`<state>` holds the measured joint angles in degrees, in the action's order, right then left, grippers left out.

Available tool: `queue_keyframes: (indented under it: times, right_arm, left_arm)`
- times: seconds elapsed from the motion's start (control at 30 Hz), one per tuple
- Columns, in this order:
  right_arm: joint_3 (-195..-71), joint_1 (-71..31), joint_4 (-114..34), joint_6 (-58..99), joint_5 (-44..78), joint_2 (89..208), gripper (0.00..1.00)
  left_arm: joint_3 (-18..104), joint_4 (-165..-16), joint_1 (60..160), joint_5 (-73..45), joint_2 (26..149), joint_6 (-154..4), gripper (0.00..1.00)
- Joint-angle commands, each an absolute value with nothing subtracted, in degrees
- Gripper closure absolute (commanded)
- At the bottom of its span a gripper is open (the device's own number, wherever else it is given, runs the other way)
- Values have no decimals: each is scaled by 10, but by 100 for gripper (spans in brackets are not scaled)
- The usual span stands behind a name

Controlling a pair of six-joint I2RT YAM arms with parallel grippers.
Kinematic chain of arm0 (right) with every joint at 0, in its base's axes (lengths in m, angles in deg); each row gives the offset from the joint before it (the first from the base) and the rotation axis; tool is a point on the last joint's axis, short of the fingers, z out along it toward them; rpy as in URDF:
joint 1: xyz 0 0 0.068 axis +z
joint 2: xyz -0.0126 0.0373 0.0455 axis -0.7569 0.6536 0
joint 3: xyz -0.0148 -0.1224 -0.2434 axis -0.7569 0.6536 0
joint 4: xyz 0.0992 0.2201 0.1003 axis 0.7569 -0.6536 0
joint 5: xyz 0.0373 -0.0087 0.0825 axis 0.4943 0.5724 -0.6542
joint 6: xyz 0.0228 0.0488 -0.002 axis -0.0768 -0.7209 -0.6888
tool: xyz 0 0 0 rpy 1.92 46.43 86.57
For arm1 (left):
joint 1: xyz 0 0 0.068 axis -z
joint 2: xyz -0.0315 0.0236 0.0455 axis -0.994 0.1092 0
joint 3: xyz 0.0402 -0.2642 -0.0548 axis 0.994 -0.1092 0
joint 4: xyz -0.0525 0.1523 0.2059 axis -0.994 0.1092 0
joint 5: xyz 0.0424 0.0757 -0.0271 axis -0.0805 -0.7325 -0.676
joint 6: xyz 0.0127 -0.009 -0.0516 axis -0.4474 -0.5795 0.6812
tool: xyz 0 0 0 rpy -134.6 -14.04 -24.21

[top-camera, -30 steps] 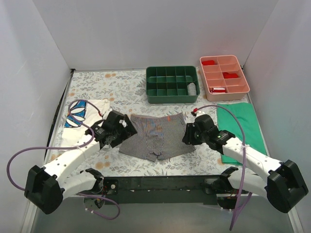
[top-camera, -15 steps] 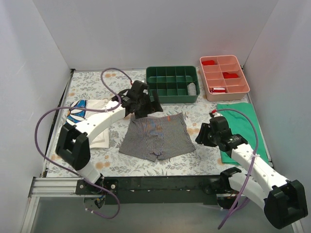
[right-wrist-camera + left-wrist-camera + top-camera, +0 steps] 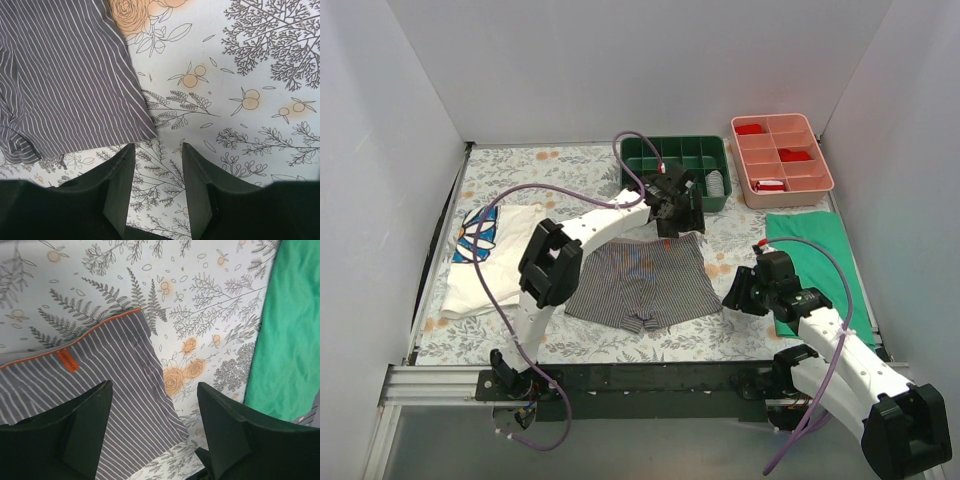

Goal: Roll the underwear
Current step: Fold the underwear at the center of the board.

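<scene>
Underwear: The striped boxer shorts (image 3: 640,285) lie flat and unrolled at the middle of the floral table cover (image 3: 570,180). The orange-trimmed waistband (image 3: 75,342) is toward the far side and the leg openings face the arm bases.
Left gripper: The left gripper (image 3: 154,390) hangs over the waistband end nearer the right arm. Its fingers are partly open and hold nothing.
Right gripper: The right gripper (image 3: 157,150) sits low over bare cover, just beside the leg hem on the same side. Its fingers are parted and empty, with no contact on the fabric visible.
Why so placed: The 2 pincers bracket 1 side edge of the garment, 1 at the waistband and 1 at the hem. This likely sets them up to lift that edge together and turn it inward evenly.
Progress: No fold or roll has begun, so the task looks to be at its opening grasp.
Surroundings: A green cloth (image 3: 820,265) lies apart on the right and a daisy-print cloth (image 3: 490,235) on the left. The green tray (image 3: 675,175) and pink tray (image 3: 782,153) stand at the far edge, clear of the work.
Risk: Thin fabric may bunch if 1 pincer closes short of the edge.
</scene>
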<state>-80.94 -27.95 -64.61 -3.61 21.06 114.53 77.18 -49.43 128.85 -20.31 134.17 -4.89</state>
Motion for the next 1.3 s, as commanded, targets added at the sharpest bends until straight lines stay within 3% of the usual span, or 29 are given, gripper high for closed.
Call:
queue_keyframes:
  times: [0.0,0.47,1.13,1.27]
  right_arm:
    - [-797,-284,-614,-40,188,1140,50]
    - [-784,-284,-576,-33,161,1166,51]
    - [-765,-284,-517,-27,128,1216,51]
    - [-762,-284,-510,-24,118,1231,53]
  left_arm:
    - [848,-448,1300,-216,1373,-38,35]
    - [927,-424,1306,-216,1466,-26,46]
    - [972,-406,1306,-217,1523,-31,47]
    - [972,-404,1306,-217,1528,-32,54]
